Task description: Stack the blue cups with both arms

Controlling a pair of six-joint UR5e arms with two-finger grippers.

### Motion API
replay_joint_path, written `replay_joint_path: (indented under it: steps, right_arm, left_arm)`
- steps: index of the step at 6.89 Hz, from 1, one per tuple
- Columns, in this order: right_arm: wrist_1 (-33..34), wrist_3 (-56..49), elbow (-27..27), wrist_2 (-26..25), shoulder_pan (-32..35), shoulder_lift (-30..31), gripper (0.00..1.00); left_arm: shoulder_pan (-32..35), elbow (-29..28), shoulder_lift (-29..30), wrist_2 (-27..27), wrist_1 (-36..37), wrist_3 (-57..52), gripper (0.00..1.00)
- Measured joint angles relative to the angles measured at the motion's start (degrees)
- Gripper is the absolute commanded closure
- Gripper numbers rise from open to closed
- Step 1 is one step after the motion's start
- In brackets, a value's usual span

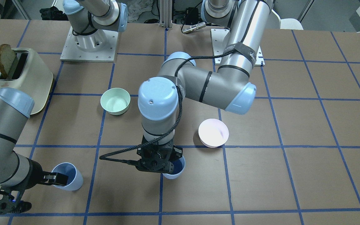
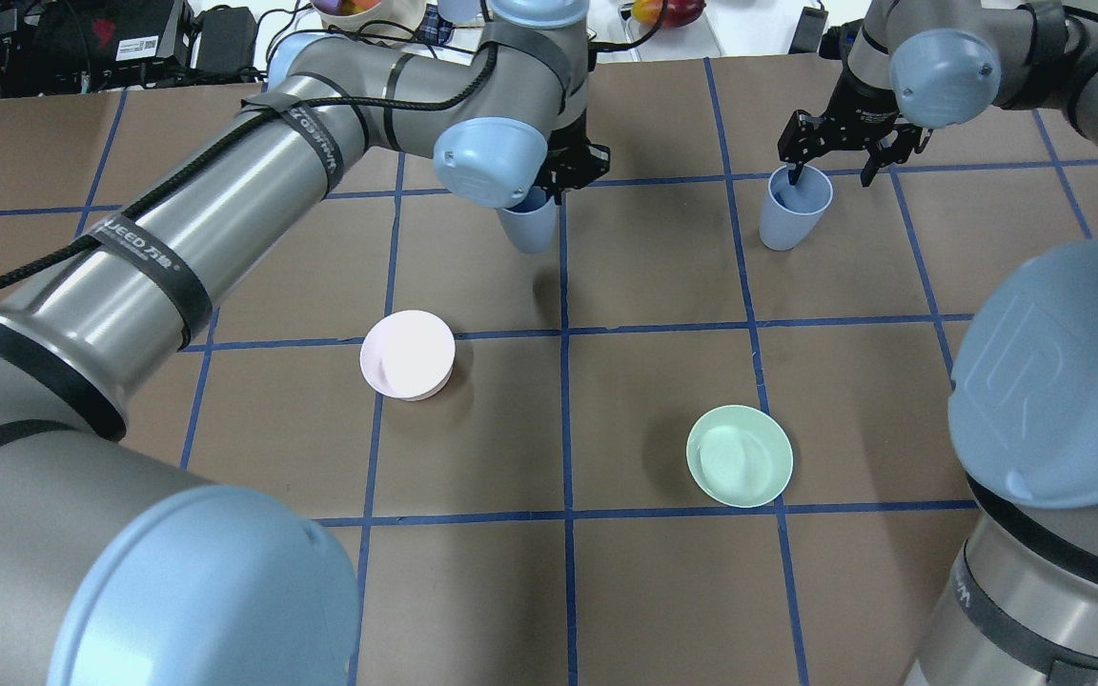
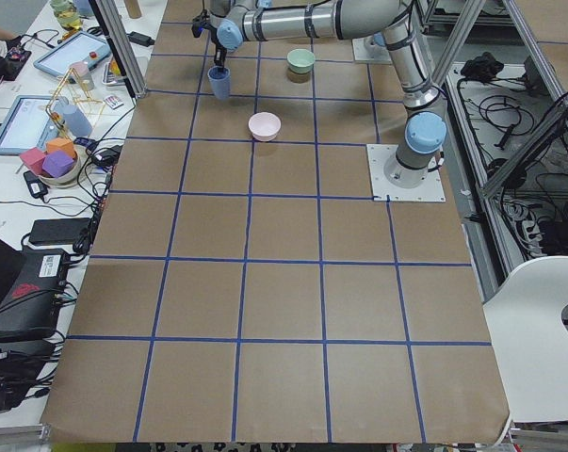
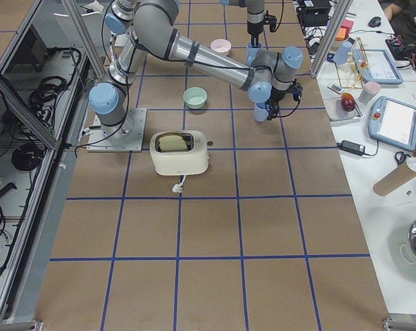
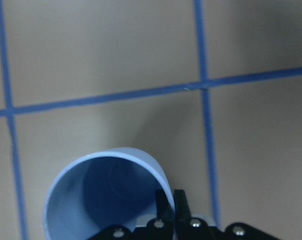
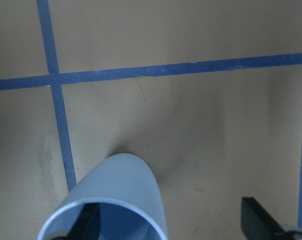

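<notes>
Two pale blue cups are at the far side of the table. My left gripper is shut on the rim of the left blue cup. In the left wrist view its fingers pinch that cup's wall. A separate shadow below suggests the cup hangs slightly above the table. My right gripper is open at the right blue cup, which stands on the table. In the right wrist view one finger is inside this cup and the other finger is well outside it.
A pale pink bowl and a mint-green bowl sit nearer the robot. A cream toaster holding a bread slice stands on the robot's right side. Clutter lines the table's far edge.
</notes>
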State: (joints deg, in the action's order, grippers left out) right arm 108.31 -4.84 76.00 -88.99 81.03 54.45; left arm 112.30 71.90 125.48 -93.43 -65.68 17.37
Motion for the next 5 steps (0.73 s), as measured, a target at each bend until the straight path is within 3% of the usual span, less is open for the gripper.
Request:
replay_joint_path:
  steps: [1,2,3,5]
  right_arm:
    - [-0.07,-0.11,0.02,-0.04,0.00,-0.08,0.94]
    - [-0.19,-0.30,0.02,-0.09,0.00,-0.11,1.00]
    - [-0.42,-0.39,0.01,-0.11,0.00,-0.09,1.00]
    - [-2.84,-0.26,-0.71,-0.13,0.00,0.33,1.00]
  left_arm:
    - [1.95,0.28,0.37,-0.16,0.01,2.34,1.00]
    - [2.69,0.51,1.17,-0.23,0.27,2.88,0.24]
    - [2.91,0.65,1.92,-0.30,0.40,3.10,0.00]
    - [2.57,0.48,2.36,-0.35,0.26,3.46,0.00]
